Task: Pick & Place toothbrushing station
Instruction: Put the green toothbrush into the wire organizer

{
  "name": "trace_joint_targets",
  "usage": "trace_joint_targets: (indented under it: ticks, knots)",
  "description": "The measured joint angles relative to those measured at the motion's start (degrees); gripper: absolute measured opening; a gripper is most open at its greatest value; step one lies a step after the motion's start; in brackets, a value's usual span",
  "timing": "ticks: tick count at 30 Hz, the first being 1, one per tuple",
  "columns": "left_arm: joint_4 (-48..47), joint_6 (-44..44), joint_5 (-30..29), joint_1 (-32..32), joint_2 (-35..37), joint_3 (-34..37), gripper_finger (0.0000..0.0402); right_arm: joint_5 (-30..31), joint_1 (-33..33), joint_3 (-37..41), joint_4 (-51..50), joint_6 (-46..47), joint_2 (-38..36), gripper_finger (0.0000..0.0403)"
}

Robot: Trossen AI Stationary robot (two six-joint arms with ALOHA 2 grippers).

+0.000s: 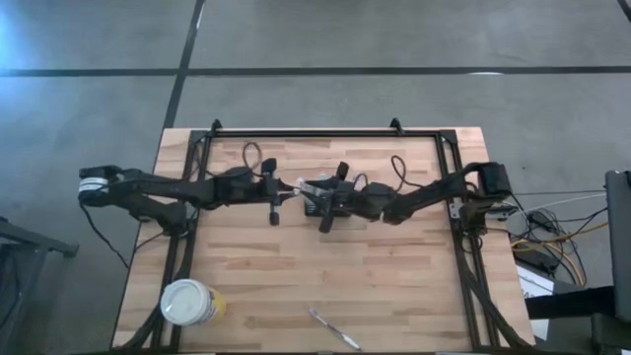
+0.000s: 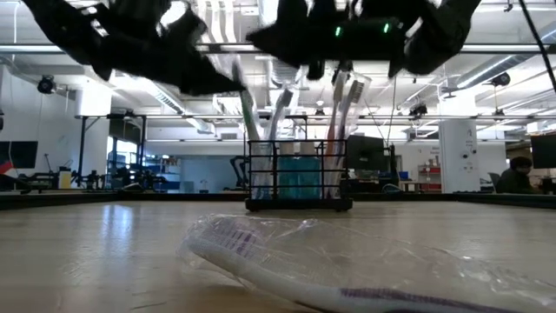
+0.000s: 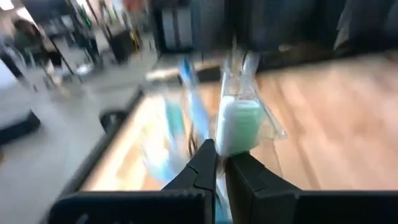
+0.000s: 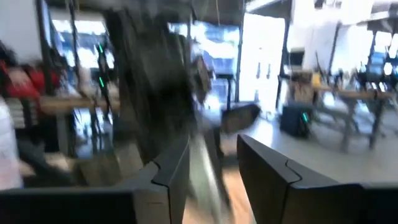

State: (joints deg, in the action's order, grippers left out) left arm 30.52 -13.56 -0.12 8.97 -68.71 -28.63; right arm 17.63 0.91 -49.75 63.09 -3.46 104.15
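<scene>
The toothbrushing station [image 2: 299, 181] stands upright near the middle of the table [image 1: 394, 286], a touch toward twelve o'clock from centre in the high view, with both arms meeting over it. It is a small black wire holder with slatted sides, and several toothbrushes [image 2: 346, 100] stick up out of it. It looks light and stiff, so it should lift easily, but a thin wire frame gives little surface to press on and could slip or tip (the tall brushes make it top-heavy). The best hold is probably across the top rim or a side wall, low enough to keep it level and clear of the brush handles.

The right gripper [image 4: 211, 168] is above the holder at about three o'clock of it, its fingers spread apart with a wrapped toothbrush between them. The left gripper [image 3: 221, 168] is at about nine o'clock of the holder, its fingers pressed nearly together; a wrapped toothbrush [image 3: 239, 121] is just ahead of the tips, but whether they pinch it I cannot tell.

Another toothbrush in clear wrap [image 1: 333, 329] lies on the table near the six o'clock edge, and a yellow cup with a white lid [image 1: 190, 302] is toward seven o'clock, both well apart from the holder.
</scene>
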Motion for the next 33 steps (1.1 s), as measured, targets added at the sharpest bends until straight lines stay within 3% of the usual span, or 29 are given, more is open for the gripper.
trace_joint_targets:
  ticks: [11, 24, 33]
  knots:
    - [1.3, -0.9, 0.1, 0.4, -3.3, -0.1, 0.0016, 0.2, 1.1, -0.1, -5.0, -1.0, -4.8, 0.0132]
    - [2.5, -1.0, 0.7, 0.7, -12.1, -4.3, 0.0018, 0.4, 4.6, 0.3, -7.7, -5.7, -7.1, 0.0136]
    - [1.0, 0.5, 0.9, 0.7, -9.8, -4.2, 0.0127, 0.4, 4.6, 0.2, -9.8, -5.9, -7.6, 0.0128]
